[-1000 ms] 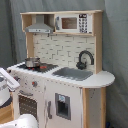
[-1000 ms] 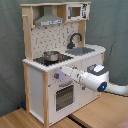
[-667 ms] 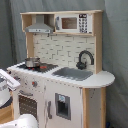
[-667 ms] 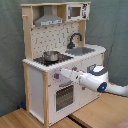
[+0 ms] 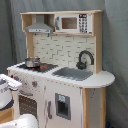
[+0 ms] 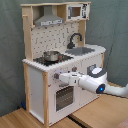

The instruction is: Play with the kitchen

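Grey curtain hangs behind everything in both exterior views, and the toy kitchen stands in front of it on a light wooden floor, pretty much filling both shots. It's white with light-wood trim, and has a grey hood up top next to a little microwave. The back wall is a white panel with a dotted, brick-like pattern. On the counter a small metal pot sits on the black stove, and beside that is the sink with the black faucet curving over it. Red-centred knobs run along the front panel above the oven door.

The Franka arm reaches in from the second exterior view's right, white with a blue light on one joint. Its gripper is right up against the front panel at knob height, just above the oven door. The fingers are open, but I can't tell whether they're actually on a knob. In the first exterior view only white bits of the arm show at the first exterior view's left edge
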